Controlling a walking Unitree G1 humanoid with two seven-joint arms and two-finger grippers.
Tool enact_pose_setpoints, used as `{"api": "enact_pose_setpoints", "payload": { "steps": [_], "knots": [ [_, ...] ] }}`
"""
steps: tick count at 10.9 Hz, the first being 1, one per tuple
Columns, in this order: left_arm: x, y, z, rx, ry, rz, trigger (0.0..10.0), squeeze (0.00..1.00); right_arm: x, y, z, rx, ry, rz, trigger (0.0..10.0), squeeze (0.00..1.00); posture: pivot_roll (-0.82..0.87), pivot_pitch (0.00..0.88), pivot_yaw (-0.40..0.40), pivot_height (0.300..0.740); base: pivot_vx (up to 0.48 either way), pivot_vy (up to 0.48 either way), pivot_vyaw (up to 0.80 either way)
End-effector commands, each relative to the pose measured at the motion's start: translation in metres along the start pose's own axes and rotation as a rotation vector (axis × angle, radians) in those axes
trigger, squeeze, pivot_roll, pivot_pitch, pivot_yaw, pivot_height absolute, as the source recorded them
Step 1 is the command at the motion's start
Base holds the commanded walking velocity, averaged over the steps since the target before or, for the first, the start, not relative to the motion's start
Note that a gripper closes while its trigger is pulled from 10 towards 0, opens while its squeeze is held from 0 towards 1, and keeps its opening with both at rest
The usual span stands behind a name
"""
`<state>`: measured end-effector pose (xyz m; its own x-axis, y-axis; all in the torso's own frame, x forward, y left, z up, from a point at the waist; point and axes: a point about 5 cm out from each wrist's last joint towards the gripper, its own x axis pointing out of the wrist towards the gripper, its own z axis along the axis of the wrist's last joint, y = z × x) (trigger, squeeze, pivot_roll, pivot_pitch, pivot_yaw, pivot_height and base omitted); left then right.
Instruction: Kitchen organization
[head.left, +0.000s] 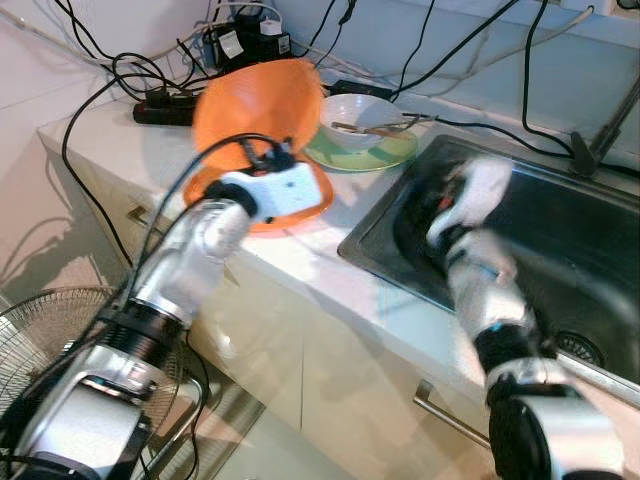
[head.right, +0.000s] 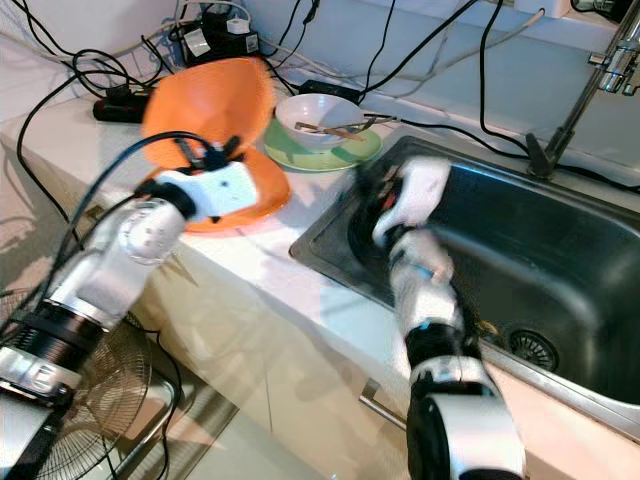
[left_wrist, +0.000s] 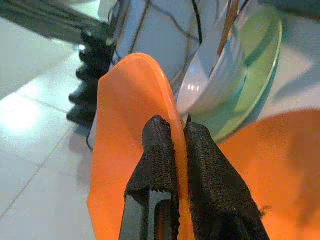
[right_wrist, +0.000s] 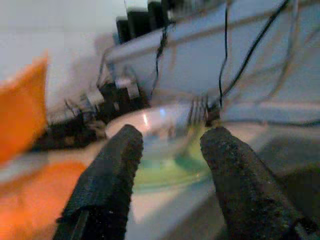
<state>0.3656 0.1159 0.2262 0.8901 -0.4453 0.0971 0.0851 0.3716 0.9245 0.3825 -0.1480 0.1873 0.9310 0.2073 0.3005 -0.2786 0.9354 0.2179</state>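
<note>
My left gripper (left_wrist: 172, 137) is shut on the rim of an orange plate (head.left: 258, 100), which it holds tilted up on edge above a second orange plate (head.left: 320, 200) lying flat on the white counter. Just behind stands a white bowl (head.left: 358, 118) with utensils in it, on a green plate (head.left: 385, 153). My right gripper (right_wrist: 170, 140) is open, hovering over the sink's left end and facing the bowl (right_wrist: 160, 125) and green plate (right_wrist: 170, 172). Motion blurs the right arm (head.left: 480, 250).
A dark steel sink (head.left: 600, 260) takes up the right of the counter, with a tap base (head.right: 545, 155) behind it. A power strip (head.left: 160, 108) and several black cables lie along the back wall. A floor fan (head.left: 40, 330) stands at lower left, beside the cabinet fronts.
</note>
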Motion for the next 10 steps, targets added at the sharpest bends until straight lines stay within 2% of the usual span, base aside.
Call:
{"api": "enact_pose_setpoints", "payload": {
  "steps": [1, 2, 3, 7, 10],
  "knots": [
    [0.001, 0.002, 0.013, 0.029, -0.060, 0.016, 10.0, 0.00, 0.006, 0.002, 0.014, 0.040, -0.049, 0.010, 10.0, 1.00, 0.21, 0.000, -0.011, 0.740, 0.000, 0.000, 0.00],
    [0.001, -0.003, 0.017, 0.041, -0.076, -0.004, 10.0, 0.00, 0.010, 0.009, 0.026, 0.094, -0.086, 0.045, 10.0, 0.76, 0.20, 0.000, -0.009, 0.740, 0.000, 0.000, 0.00],
    [0.002, -0.005, 0.021, 0.059, -0.089, -0.014, 10.0, 0.00, 0.011, 0.015, 0.032, 0.127, -0.104, 0.073, 10.0, 0.00, 0.20, 0.000, -0.009, 0.740, 0.000, 0.000, 0.00],
    [0.007, -0.020, 0.040, 0.153, -0.180, -0.079, 10.0, 0.00, 0.011, 0.028, 0.043, 0.209, -0.092, 0.141, 10.0, 0.00, 0.20, 0.000, -0.010, 0.740, 0.000, 0.000, 0.00],
    [0.010, -0.025, 0.053, 0.219, -0.247, -0.096, 10.0, 0.00, 0.010, 0.037, 0.043, 0.220, -0.077, 0.170, 10.0, 0.00, 0.20, 0.000, -0.010, 0.740, 0.000, 0.000, 0.00]
  ]
}}
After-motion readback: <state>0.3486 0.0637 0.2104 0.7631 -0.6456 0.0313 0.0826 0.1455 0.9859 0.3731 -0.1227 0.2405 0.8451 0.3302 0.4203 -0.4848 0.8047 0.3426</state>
